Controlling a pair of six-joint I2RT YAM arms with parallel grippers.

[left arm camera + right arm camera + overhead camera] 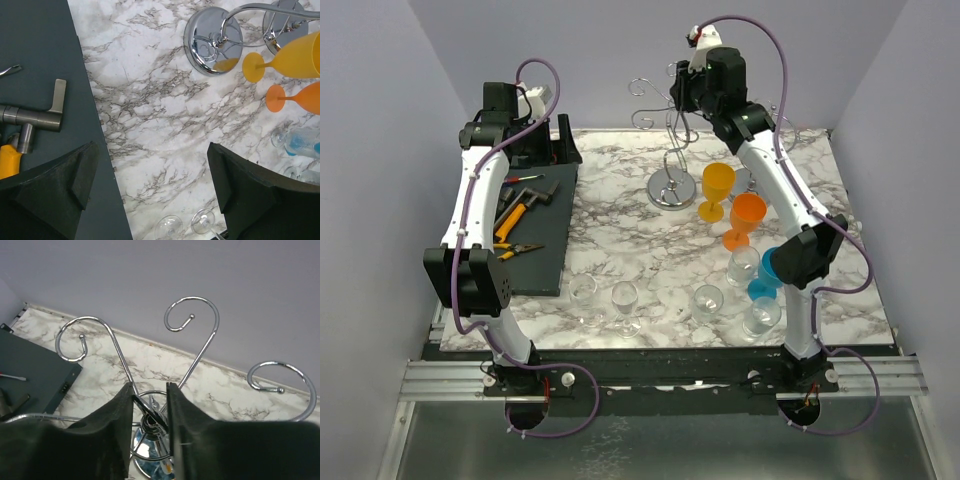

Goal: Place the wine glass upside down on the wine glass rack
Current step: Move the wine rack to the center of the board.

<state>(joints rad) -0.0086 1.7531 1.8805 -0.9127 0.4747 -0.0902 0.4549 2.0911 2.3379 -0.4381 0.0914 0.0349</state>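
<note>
Three curled hooks (pixel 216 327) of the wine glass rack (pixel 200 352) fan out just beyond my right gripper (pixel 150 387). Its fingers are pinched nearly together on what I take to be part of the rack itself. My left gripper (pixel 150 175) hangs spread, holding nothing. Far below my right fingers stand one yellow glass, one orange glass (pixel 747 215), one blue glass (pixel 767 272) and, by my count, five clear glasses (pixel 625 298).

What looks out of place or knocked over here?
Nothing stands out: the orange glass, yellow glass, blue glass and clear glasses stand upright on the marble table, no spill shows, and the rack is upright.
</note>
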